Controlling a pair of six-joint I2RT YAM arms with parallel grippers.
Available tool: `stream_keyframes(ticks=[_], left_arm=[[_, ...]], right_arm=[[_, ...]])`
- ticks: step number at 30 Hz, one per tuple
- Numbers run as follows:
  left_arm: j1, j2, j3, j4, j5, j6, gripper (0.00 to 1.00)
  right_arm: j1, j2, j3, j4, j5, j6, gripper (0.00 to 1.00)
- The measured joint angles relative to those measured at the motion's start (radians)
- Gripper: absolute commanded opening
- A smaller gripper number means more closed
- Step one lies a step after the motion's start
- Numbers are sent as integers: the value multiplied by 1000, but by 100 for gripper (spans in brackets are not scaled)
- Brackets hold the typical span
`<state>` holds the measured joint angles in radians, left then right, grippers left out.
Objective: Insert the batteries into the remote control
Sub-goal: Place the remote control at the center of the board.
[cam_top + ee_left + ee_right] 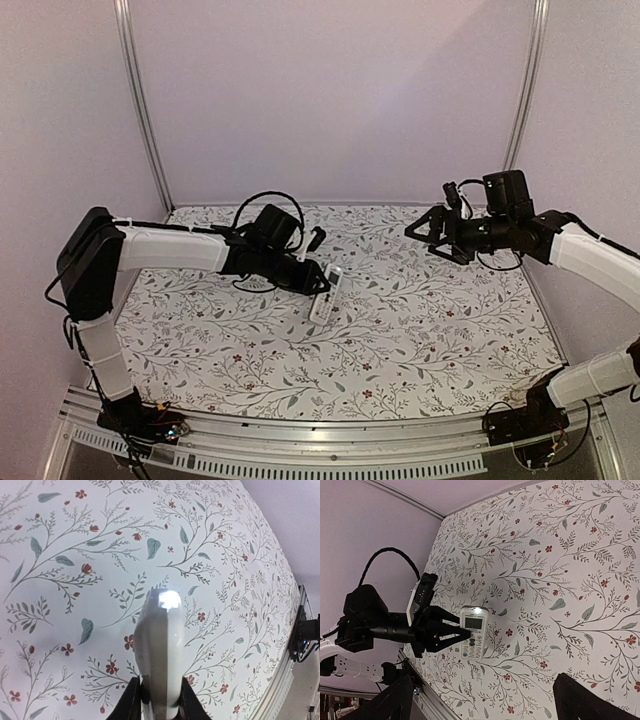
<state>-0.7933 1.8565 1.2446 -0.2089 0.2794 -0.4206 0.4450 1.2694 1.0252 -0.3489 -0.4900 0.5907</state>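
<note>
Floral-print worktop (430, 330) filled lower frame. At frame centre, white remote control (326, 293) lay button-face up, pinched across its thickness by left end effector (314, 283), clamped tight on it. Could not tell whether remote touched worktop. Toward upper right, right end effector (425, 238) hung above worktop, jaws spread wide, gripping nothing.

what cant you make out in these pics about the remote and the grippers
- batteries: none can be made out in any view
- remote control: back faces away in the right wrist view; left wrist view is too close, blurred, with glare
- left gripper: cut off by the bottom edge of the left wrist view
- right gripper: cut off by the bottom edge of the right wrist view
</note>
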Motion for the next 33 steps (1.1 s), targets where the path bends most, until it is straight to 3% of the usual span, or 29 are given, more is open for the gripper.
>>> stream_keyframes(ticks=[10,22,33], left_arm=[[110,31,-94,222,167,-209,10],[129,161,-108,347,268,-341,13],[131,205,-88,329,274,-365,34]], right_arm=[[0,0,-52,10,-11,-9,99],[0,1,-73,44,-29,-5,99],[0,1,-80,52,-40,-5,99]])
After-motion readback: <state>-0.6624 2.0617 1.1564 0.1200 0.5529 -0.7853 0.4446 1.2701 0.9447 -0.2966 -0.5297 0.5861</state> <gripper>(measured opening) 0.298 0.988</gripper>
